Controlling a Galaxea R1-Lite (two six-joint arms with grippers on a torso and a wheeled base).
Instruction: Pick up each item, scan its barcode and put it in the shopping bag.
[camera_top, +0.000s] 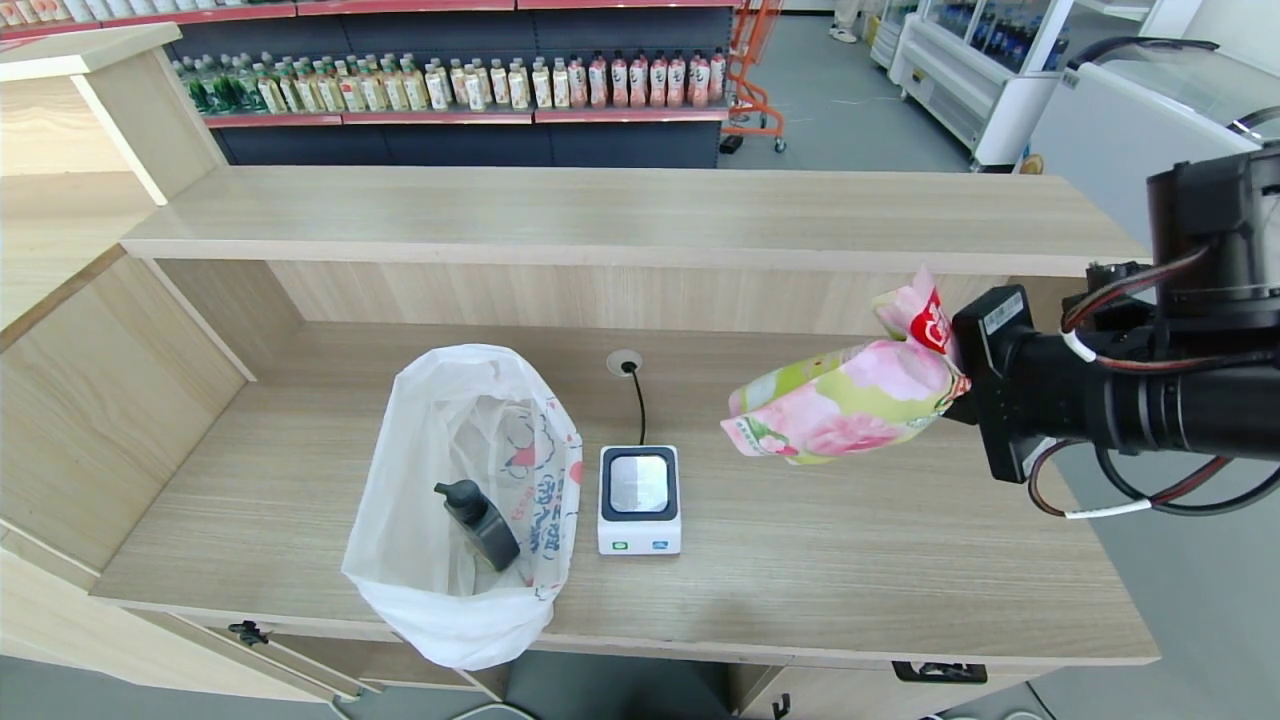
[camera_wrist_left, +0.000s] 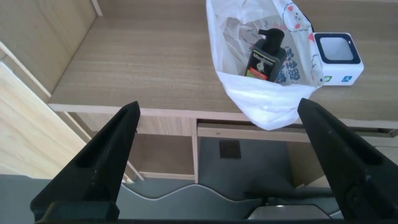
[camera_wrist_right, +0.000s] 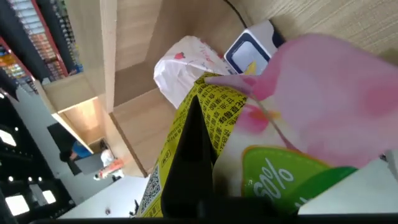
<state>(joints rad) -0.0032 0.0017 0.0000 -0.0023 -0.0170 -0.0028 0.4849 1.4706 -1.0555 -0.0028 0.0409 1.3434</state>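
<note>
A pale wood counter (camera_top: 850, 560) ran across the front, with a raised ledge (camera_top: 600, 215) along its far side. Behind the ledge stood dark shelves (camera_top: 450, 140) lined with rows of drinks (camera_top: 450, 85). An orange trolley (camera_top: 755, 70) stood on the grey floor to their right, and white freezers (camera_top: 980, 70) stood further right.

A white bag (camera_top: 450, 620) stood open on the counter near the front edge. Inside it a dark pump bottle (camera_top: 480, 520) leaned with its nozzle up. Just beside the bag on its right sat a white scanner (camera_top: 640, 500) with its window facing up. Its black cable (camera_top: 640, 410) ran back to a round hole in the counter.

The right gripper (camera_top: 955, 400) was clenched on one end of a pink and green pouch (camera_top: 850, 400). The pouch hung in the air above the counter, to the right of the scanner and higher than it.

The left gripper (camera_wrist_left: 217, 109) was spread wide with nothing in it, held above the counter's height, just in front of the counter's front edge, on the bag's side.
</note>
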